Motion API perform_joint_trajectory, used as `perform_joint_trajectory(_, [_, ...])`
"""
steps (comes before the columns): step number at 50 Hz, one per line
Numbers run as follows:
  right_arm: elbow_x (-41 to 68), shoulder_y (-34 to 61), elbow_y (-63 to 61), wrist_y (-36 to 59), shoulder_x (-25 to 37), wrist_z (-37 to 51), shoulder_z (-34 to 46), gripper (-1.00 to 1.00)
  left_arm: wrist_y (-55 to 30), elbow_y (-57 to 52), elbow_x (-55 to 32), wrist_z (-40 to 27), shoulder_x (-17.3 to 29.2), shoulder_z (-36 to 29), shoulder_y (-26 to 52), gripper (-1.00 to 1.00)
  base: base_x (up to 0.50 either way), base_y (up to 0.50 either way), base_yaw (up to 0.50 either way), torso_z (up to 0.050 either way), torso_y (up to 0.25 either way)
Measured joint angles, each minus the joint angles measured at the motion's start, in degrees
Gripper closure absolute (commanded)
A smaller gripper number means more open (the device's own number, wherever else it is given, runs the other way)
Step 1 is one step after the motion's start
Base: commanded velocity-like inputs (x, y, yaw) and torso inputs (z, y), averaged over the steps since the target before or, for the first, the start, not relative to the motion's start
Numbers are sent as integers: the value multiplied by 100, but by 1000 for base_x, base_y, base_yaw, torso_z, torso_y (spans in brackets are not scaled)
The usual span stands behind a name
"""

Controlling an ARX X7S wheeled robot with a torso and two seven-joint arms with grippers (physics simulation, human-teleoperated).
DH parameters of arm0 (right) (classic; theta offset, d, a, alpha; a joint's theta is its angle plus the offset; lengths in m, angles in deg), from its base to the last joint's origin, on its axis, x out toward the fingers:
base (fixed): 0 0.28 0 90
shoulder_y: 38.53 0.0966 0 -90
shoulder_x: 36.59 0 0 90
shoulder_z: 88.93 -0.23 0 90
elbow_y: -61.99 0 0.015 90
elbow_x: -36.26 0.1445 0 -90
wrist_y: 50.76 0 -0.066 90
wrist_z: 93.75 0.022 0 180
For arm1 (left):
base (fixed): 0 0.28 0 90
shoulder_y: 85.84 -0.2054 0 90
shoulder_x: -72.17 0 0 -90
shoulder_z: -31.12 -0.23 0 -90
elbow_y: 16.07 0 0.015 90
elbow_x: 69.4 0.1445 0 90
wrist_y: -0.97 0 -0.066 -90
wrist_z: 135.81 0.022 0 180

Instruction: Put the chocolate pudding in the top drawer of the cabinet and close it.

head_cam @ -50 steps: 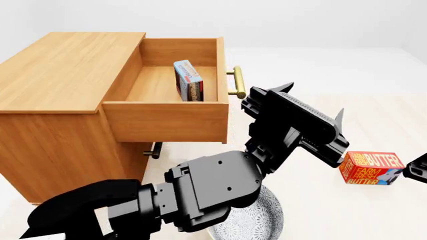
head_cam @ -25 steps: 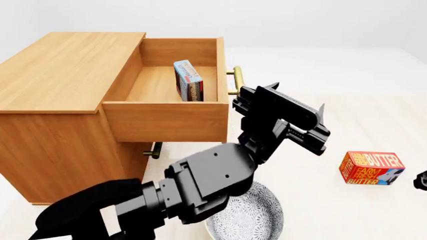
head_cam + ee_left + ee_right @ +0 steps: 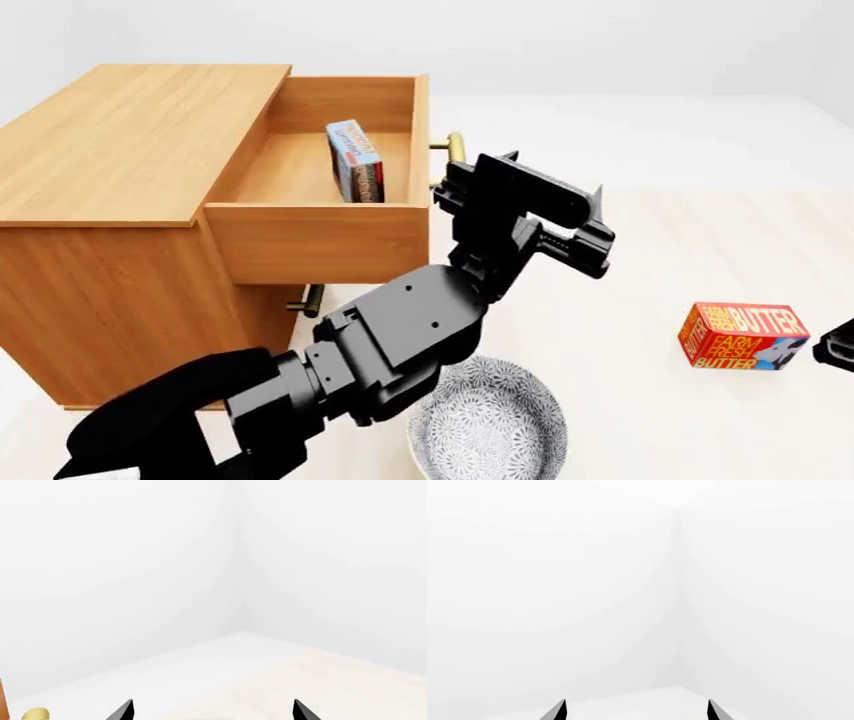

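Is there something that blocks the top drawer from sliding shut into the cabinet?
Nothing visible does. The chocolate pudding stands on edge inside the top drawer, below its rim, so it should clear the cabinet. The left gripper is by the brass handle at the drawer's front, not behind it.

Count by kind, head view:
1 cabinet point(image 3: 120, 190) with 2 drawers, 1 chocolate pudding point(image 3: 354, 160) in the top drawer point(image 3: 320, 225), 1 butter box point(image 3: 742, 336), 1 patterned bowl point(image 3: 487, 425), 2 end effectors – right one point(image 3: 841, 345) only a sliver at frame edge, probably.
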Motion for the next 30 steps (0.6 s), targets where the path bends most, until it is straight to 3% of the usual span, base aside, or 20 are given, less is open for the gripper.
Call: perform_joint_trajectory(30, [-32,-100,67,-193,-20,26,16,-100,403,1535,-308,636,-136,98,143,-100,2,0,0,0,0])
